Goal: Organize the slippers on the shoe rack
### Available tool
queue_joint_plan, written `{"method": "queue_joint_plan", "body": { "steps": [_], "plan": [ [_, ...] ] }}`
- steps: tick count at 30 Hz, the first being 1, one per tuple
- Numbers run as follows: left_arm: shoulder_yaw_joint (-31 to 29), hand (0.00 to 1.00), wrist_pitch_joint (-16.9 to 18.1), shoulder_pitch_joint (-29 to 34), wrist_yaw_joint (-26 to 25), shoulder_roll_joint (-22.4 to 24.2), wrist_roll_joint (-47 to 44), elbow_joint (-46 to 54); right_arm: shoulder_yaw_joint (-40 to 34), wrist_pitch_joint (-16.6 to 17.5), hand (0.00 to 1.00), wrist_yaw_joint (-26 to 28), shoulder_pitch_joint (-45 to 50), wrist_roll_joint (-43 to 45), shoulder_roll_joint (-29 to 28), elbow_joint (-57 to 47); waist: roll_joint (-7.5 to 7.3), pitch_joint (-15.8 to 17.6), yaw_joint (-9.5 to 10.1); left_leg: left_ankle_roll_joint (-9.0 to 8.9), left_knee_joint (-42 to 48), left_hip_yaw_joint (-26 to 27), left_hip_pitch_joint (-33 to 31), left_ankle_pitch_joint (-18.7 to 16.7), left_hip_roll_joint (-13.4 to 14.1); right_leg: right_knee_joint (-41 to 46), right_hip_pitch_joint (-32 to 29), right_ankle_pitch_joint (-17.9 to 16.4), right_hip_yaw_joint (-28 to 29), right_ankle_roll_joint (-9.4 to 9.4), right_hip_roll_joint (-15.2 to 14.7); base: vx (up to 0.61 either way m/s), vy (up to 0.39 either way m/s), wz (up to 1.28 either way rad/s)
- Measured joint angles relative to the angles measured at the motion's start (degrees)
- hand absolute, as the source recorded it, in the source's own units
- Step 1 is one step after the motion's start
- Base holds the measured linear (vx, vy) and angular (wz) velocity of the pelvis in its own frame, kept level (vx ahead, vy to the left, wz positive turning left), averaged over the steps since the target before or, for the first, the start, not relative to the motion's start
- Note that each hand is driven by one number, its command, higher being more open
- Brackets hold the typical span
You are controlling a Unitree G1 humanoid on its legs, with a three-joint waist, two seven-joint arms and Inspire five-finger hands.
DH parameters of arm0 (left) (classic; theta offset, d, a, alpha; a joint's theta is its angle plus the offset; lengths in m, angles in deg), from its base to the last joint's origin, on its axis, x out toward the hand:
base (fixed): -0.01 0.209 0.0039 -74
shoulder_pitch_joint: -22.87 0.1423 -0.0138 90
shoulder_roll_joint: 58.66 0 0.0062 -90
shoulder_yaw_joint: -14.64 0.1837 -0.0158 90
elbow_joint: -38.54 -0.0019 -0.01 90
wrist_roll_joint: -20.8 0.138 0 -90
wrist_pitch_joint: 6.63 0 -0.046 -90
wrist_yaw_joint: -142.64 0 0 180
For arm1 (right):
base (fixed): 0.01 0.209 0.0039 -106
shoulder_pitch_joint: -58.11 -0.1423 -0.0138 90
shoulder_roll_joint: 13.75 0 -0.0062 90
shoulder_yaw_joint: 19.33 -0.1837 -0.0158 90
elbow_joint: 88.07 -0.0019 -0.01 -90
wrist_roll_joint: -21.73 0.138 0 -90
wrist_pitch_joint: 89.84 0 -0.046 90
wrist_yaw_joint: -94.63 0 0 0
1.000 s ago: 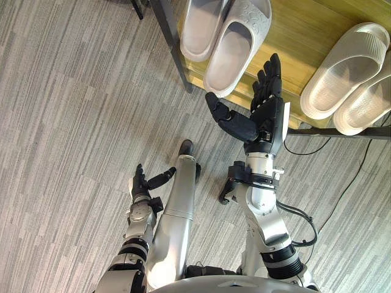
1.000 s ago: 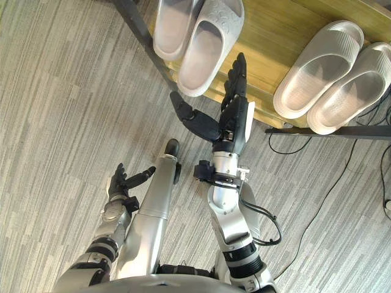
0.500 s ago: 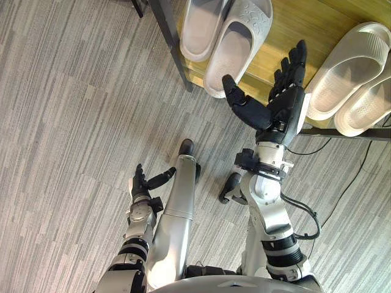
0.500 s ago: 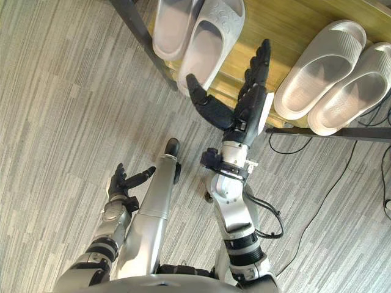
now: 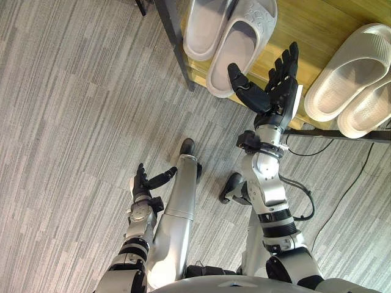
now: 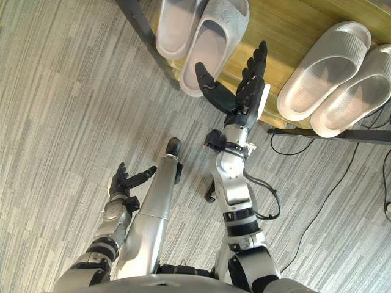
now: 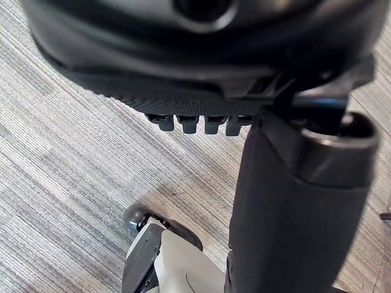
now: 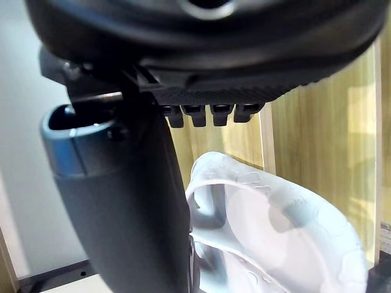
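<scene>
Right hand: we see the right hand (image 5: 276,91) raised at the front edge of the shoe rack (image 5: 305,30), fingers straight and thumb spread wide, grasping nothing.
Slipper by the hand: the overhanging slipper (image 5: 241,49) lies just beside the thumb, on the thumb's side of the palm. Its heel sticks out past the shelf's front edge. We cannot tell whether the thumb touches it.
Right wrist view: we find the same slipper (image 8: 275,232) close beyond the thumb and fingers, sole down on the wood.
Left pair: its partner slipper (image 5: 204,24) lies touching it, next to the rack's dark corner post (image 5: 174,36) at the shelf's left end.
Right pair: we see the right pair of slippers (image 5: 351,73) side by side at the shelf's right end, heels near the front edge, well apart from the left pair. The right hand stands between the two pairs.
Shelf contents: we count four pale slippers on the wooden shelf.
Left hand: the left hand (image 5: 142,183) hangs low over the carpet floor (image 5: 73,122), fingers relaxed and empty, well apart from the rack.
</scene>
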Motion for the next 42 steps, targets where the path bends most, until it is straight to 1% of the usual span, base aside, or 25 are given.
{"method": "queue_joint_plan", "body": {
  "steps": [6,14,23,29,37,42],
  "plan": [
    [0.00,1.00,0.12,0.01,1.04,0.03,-0.08,-0.05,-0.35,0.33,1.00,1.06,-4.49,0.82,3.15,3.32,0.00,0.00,0.37,-0.10,0.58,-0.29,-1.07,0.18,-0.37,0.78,-0.94,-0.13,-0.23,-0.05,-0.30,0.00,0.035,0.03],
    [0.03,1.00,0.15,-0.01,1.51,0.03,-0.21,-0.43,-1.04,0.25,1.00,2.53,-8.67,2.67,5.15,6.53,0.01,0.00,0.74,-0.47,0.71,-1.17,-1.41,0.39,-0.66,1.21,-0.92,-0.48,-1.10,-0.32,-0.45,0.01,0.025,0.04],
    [0.03,1.00,0.14,-0.02,1.54,0.02,-0.51,-0.64,-1.03,0.24,1.00,2.66,-9.54,2.90,5.28,7.26,0.04,0.00,0.80,-0.58,0.83,-1.32,-1.44,0.37,-0.68,1.39,-0.90,-0.59,-1.26,-0.37,-0.48,0.01,0.032,0.01],
    [0.03,1.00,0.16,-0.02,1.53,0.02,-0.54,-0.74,-1.03,0.25,1.00,2.64,-10.55,4.79,5.29,7.57,0.12,-0.04,0.83,-0.61,0.85,-1.33,-1.44,0.36,-0.63,1.45,-0.90,-0.67,-1.30,-0.54,-0.47,0.01,0.041,0.00],
    [0.21,1.00,0.18,-0.07,1.57,0.30,-0.57,-1.24,-1.35,0.08,1.00,2.12,-12.26,5.28,6.58,8.98,0.81,-0.24,1.26,-0.53,0.87,-1.63,-1.49,0.22,-0.60,1.81,-0.90,-0.96,-1.66,-1.07,-0.47,0.01,0.027,0.01],
    [0.26,1.00,0.17,-0.07,1.83,0.74,-1.16,-1.61,-2.46,0.04,1.00,0.76,-15.37,7.24,7.55,11.11,1.71,-0.37,1.75,-0.53,1.26,-1.79,-1.77,0.20,-0.38,2.19,-1.02,-1.11,-1.93,-1.32,-0.35,0.00,0.000,0.00]
  ]
}}
